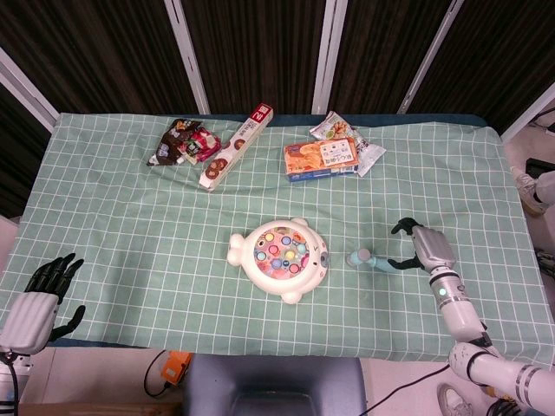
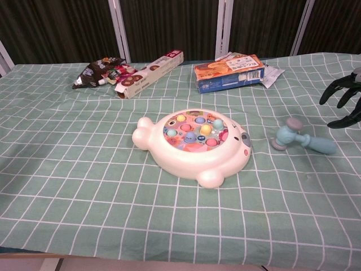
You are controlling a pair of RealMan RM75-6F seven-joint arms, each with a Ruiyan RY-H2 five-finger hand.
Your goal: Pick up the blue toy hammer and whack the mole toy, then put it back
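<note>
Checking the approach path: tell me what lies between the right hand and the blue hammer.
Nothing: only bare checked cloth separates the right hand from the blue hammer, clearest in the chest view.

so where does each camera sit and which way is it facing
Head view: high above the near table edge, looking steeply down on the whole table; shows the left hand at the near left corner and the right hand with spread fingers beside the hammer.
Chest view: low at the near edge, looking across toward the curtains; only the right hand shows at the right edge.
Shared: mole toy, hammer, right hand, snack boxes.
</note>
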